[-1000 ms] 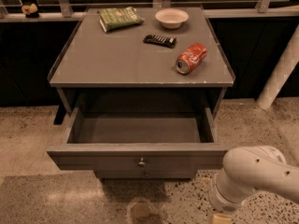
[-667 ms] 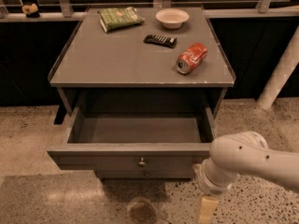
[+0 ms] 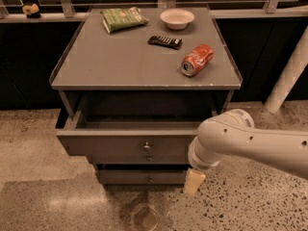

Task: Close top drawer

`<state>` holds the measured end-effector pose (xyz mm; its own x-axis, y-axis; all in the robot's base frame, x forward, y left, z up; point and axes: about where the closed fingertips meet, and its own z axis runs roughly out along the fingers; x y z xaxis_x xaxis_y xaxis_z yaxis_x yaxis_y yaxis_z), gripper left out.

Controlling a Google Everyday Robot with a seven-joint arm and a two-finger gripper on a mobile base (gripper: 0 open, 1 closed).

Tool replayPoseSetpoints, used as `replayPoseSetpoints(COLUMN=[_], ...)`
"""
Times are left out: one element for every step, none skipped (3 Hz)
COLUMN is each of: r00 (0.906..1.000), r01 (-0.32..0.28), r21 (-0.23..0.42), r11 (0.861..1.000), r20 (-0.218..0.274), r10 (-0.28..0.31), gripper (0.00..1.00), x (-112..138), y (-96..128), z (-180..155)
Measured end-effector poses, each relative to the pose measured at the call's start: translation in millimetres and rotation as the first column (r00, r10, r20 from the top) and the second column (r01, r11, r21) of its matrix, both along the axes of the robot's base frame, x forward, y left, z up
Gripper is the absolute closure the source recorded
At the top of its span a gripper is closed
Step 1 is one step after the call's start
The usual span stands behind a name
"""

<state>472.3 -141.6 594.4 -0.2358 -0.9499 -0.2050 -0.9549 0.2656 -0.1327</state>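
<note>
The top drawer (image 3: 110,146) of the grey cabinet (image 3: 144,64) stands about halfway out, with a good part of its open box showing under the cabinet top. Its small round metal knob (image 3: 147,147) sits at the centre of the flat grey front. My gripper (image 3: 194,181) is at the end of the white arm (image 3: 240,141), which comes in from the right. It is low at the right end of the drawer front, in front of the lower drawers. I cannot tell whether it touches the front.
On the cabinet top lie a green snack bag (image 3: 122,18), a white bowl (image 3: 177,18), a black bar-shaped item (image 3: 165,42) and a red soda can (image 3: 197,59) on its side. Two more drawer fronts (image 3: 139,178) sit below. A white pole (image 3: 288,76) stands at right.
The top drawer has gone from far out to about halfway out. My arm and gripper have moved left and up, from the floor at the right to the drawer's right end.
</note>
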Motion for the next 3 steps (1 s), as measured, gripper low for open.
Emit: replayPoseSetpoints(r00=[0.9981,0.9966,0.9963], r01=[0.051,0.080,0.086], r21=[0.006,0.023,0.033], r11=[0.999,0.997,0.996], r20=[0.033,0.019,-0.003], r10=[-0.051,-0.080,-0.086], gripper=[0.00,0.00,0.00], x=[35.8,67.3,92.1], y=[12.7,29.8,52.3], z=[4.3,-4.3,-17.7])
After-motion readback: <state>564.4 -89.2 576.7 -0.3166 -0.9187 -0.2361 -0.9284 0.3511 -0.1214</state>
